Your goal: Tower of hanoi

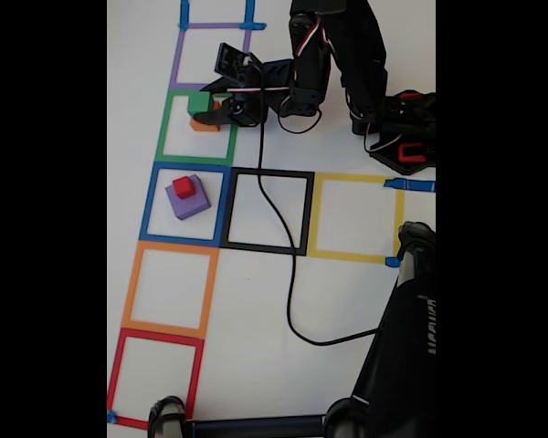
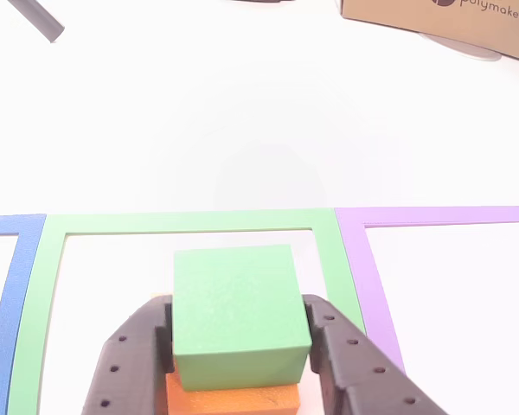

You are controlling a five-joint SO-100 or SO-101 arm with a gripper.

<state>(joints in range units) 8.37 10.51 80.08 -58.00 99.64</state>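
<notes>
Green cube (image 2: 235, 313), centre-bottom of the other view, sits slightly off-centre on the orange cube (image 2: 233, 399); gripper (image 2: 238, 346) jaws press its sides — open gently, lift straight.

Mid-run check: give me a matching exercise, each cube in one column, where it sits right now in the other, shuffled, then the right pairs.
Things:
1. red cube
2. purple cube
3. green cube
4. orange cube

Places:
A. on the table inside the blue tape square
B. between the fingers of the gripper, on top of another cube
C. on top of the purple cube
D. under the green cube, inside the green tape square

Pairs: 1-C, 2-A, 3-B, 4-D
</notes>
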